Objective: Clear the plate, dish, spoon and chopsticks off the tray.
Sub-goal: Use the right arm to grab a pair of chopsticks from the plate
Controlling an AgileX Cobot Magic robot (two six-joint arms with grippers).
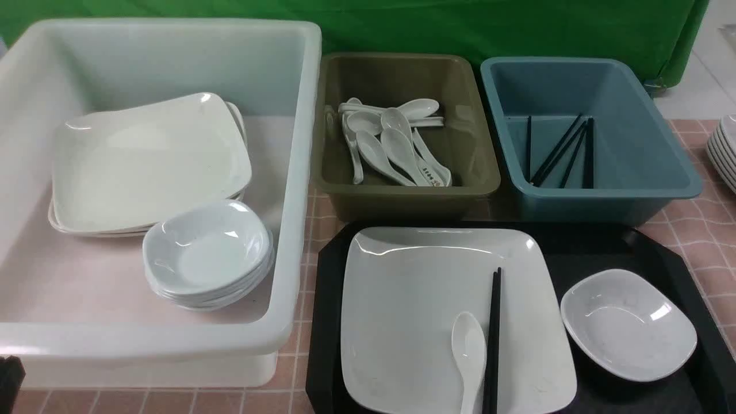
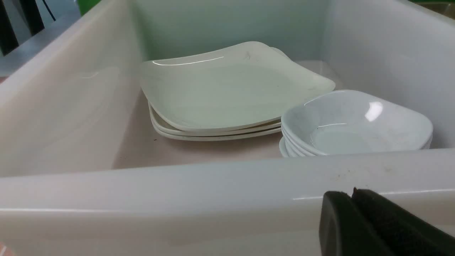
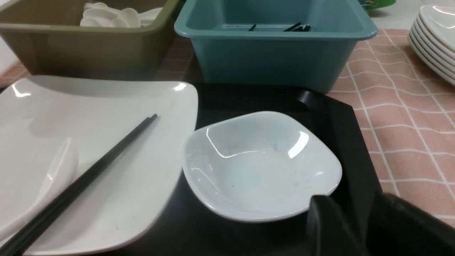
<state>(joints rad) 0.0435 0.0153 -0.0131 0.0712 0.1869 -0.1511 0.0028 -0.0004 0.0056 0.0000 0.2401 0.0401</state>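
The black tray [image 1: 604, 247] lies on the pink checked tablecloth [image 1: 701, 230] at the near right, just in front of the olive tub [image 1: 402, 201] and the blue tub [image 1: 604, 207]. All four items are still on it. The large square plate [image 1: 414, 299] covers the tray's left part. On the plate, the spoon [image 1: 468, 351] lies with its bowl pointing away from the robot. The chopsticks [image 1: 493, 339] lie together just to the spoon's right, running straight from near to far. The small dish [image 1: 627, 325] sits upright on the tray floor to the right of the plate, close to its edge; whether the two touch cannot be told. The right gripper [image 3: 364, 227] hovers at the dish's near right side with its fingers apart and nothing between them. The left gripper [image 2: 352, 199] is outside the near wall of the white tub [image 1: 293, 172], its two black fingers pressed together and empty. In that tub a stack of square plates [image 1: 149, 161] sits toward the back and a stack of small dishes [image 1: 207, 247] in front of it. The olive tub holds white soup spoons [image 1: 391, 144], and the blue tub holds loose black sticks [image 1: 558, 152]. Another pile of white plates [image 1: 725, 149] stands at the far right edge.
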